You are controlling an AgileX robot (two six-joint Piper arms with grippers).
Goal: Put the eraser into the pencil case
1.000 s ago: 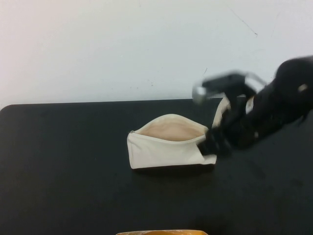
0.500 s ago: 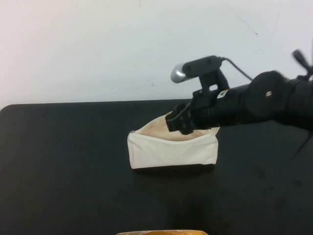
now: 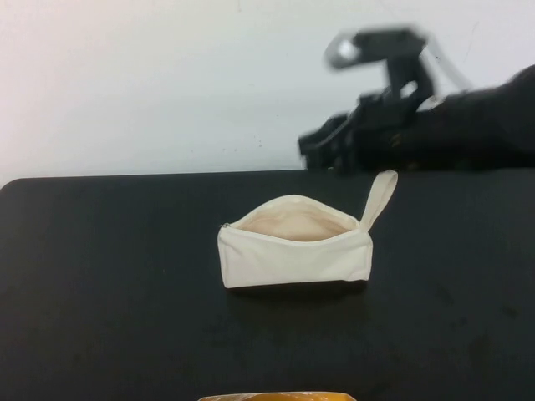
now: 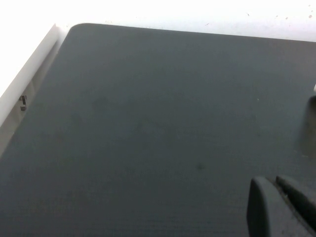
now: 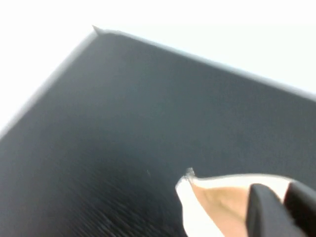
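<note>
The cream-white pencil case (image 3: 294, 255) lies on the black table (image 3: 109, 276), zip open, beige lining showing, wrist loop (image 3: 380, 197) standing up at its right end. It also shows in the right wrist view (image 5: 207, 202). The eraser is not visible in any view. My right gripper (image 3: 322, 150) hangs in the air above and behind the case's right end, empty, its fingers (image 5: 266, 212) together. My left gripper (image 4: 276, 183) is shut and empty over bare table, outside the high view.
A white wall rises behind the table's far edge (image 3: 167, 175). An orange object (image 3: 276, 396) peeks in at the table's front edge. The table's left edge and corner show in the left wrist view (image 4: 64, 34).
My right gripper rose from the case's right end, passed over the open mouth, and now is lifted well above and behind it. The case stays put, its loop now uncovered.
</note>
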